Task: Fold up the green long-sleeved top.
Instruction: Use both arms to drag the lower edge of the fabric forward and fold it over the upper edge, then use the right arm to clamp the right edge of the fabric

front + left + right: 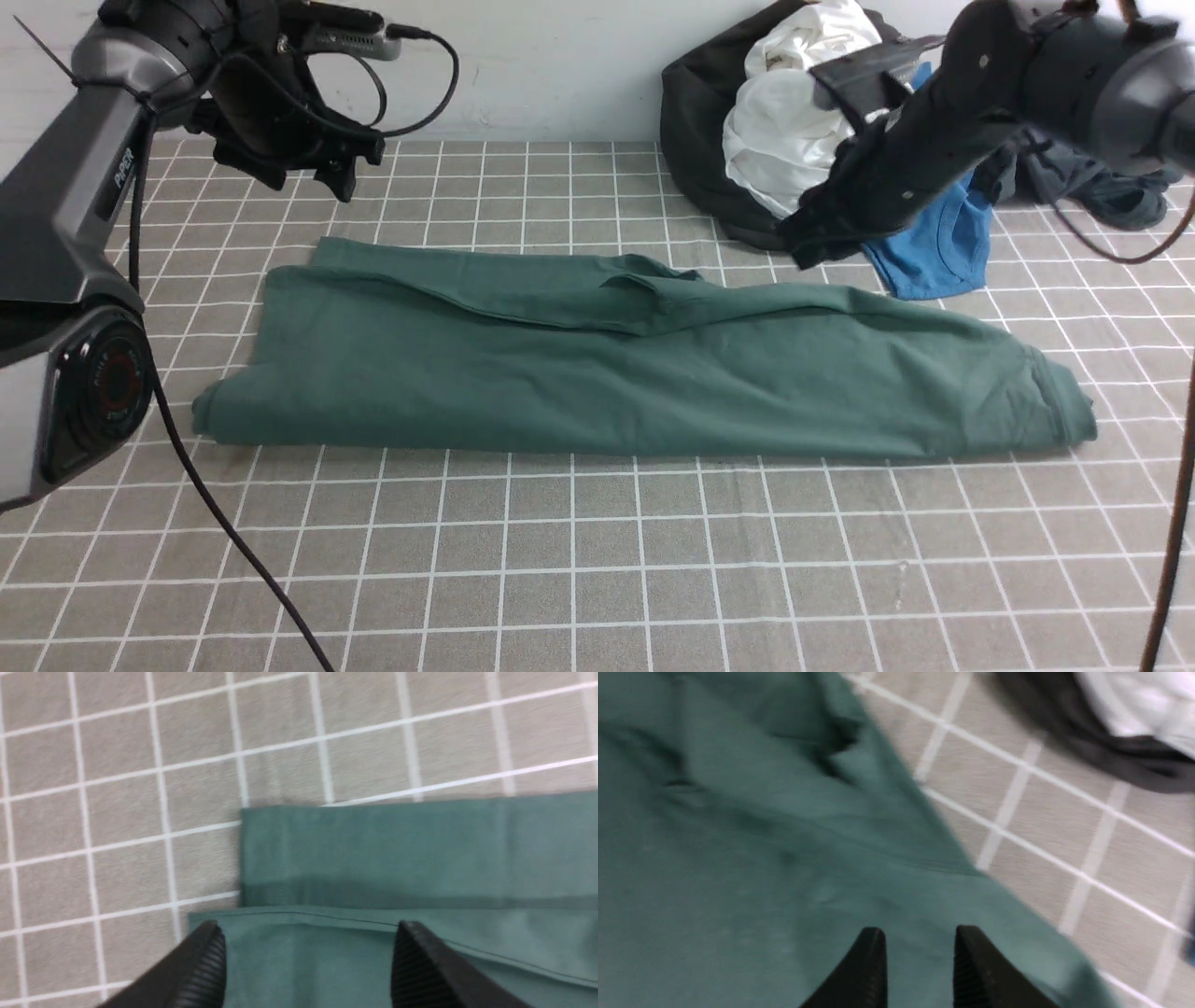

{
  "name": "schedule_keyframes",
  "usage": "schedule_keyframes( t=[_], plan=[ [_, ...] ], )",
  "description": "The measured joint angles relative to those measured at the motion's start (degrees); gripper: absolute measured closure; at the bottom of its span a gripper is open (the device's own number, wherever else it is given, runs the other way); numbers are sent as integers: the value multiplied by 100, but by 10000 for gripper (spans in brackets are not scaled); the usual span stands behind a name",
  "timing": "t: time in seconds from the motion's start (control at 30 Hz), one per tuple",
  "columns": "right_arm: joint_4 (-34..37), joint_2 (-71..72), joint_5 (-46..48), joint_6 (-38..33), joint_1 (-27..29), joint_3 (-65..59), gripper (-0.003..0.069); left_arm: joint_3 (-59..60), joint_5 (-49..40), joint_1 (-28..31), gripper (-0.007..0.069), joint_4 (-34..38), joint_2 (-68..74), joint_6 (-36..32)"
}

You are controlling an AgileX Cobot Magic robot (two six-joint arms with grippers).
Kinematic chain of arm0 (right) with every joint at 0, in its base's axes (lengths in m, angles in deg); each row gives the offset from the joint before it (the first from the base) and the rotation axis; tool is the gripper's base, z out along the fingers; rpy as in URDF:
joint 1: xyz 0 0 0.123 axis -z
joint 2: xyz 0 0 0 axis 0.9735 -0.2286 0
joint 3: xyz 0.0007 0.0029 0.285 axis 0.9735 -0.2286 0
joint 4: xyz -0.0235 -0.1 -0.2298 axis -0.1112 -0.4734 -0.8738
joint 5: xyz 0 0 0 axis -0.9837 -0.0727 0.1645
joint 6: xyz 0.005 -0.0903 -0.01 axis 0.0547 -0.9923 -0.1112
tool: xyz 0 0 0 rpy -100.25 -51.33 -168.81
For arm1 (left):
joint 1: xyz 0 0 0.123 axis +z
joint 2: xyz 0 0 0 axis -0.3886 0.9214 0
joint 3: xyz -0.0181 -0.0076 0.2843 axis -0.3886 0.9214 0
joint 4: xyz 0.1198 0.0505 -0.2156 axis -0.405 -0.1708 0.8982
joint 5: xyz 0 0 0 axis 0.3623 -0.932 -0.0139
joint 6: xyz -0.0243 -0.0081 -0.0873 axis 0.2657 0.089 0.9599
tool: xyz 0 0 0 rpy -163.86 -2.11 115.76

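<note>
The dark green long-sleeved cotton top (597, 373) is lying flat across the middle of the grey checked-cloth bench (597, 560). It is running as one long band from near the left edge towards the right edge. A narrower layer, prob. a sleeve, is resting along its far side and ending in a small rumpled flap approx. mid-length. The ribbed hem or cuff is showing at the right end.

The L end effector (306, 938) is hovering above the top's far-left corner w/ its fingers spread wide and nothing between them. It is not touching the fabric. The R end effector (919, 940) is hanging over the band's far edge towards the right end. Its fingers are parted only narrowly and are gripping nothing.

A loose heap of black, white and blue clothes (794, 140) is sitting at the far right corner of the bench, just beyond the top and apart from it.

Progress, as a judgement: the lengthwise folds are looking done, w/ sleeves in and the body narrowed to a strip. The crosswise folds are remaining, i.e. bringing one end over the other, maybe twice, into a compact stack. The flap is prob. needing smoothing first.
</note>
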Motion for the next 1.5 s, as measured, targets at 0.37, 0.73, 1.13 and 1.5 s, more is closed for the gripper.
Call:
schedule_keyframes(
  t=[0.37, 0.73, 1.13, 1.5],
  plan=[
    [2782, -1268, -1595, -3356, -429, -174, 671, 1094, -59, -371, 594, 1002, -1870, -670],
    [5392, -1213, -3865, -3694, 162, -197, 655, 4511, -64, -426, 632, -140, -5155, -580],
    [-186, 591, 406, 621, 841, -183, 607, 9690, 984, -426, 632, -140, -8690, 175],
    [-1492, 359, 1392, 2192, 1926, -907, 178, 11407, 2246, -426, 632, 200, -9009, 254]
  ],
)
